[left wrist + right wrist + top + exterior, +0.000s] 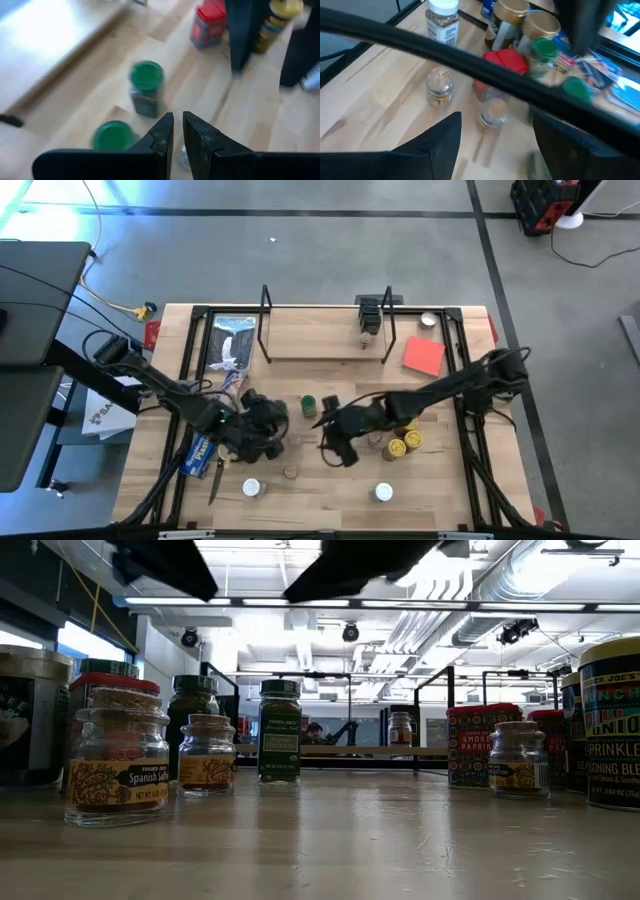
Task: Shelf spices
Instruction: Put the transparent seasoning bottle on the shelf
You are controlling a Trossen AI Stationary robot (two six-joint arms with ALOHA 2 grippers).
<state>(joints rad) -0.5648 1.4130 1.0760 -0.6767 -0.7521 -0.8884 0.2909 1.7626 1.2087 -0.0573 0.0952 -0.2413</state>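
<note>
Spice jars and tins stand scattered over the table's middle and near part. A green-lidded jar (308,405) stands between my two grippers, yellow-lidded jars (400,443) under the right arm, and white-lidded jars (252,488) near the front edge. The shelf (325,340) sits at the far edge, with one jar (400,728) on its board. My left gripper (177,125) is shut and hovers just short of two green-lidded jars (146,85). My right gripper (492,145) is open above a small tan-lidded glass jar (492,112), beside a red tin (505,65). Neither touches anything.
A long blue box (200,452) lies under the left arm near the table's left edge. A flat red square sheet (424,356) lies right of the shelf. A black cable (470,57) crosses the right wrist view. Bare wood shows between the jars and the shelf.
</note>
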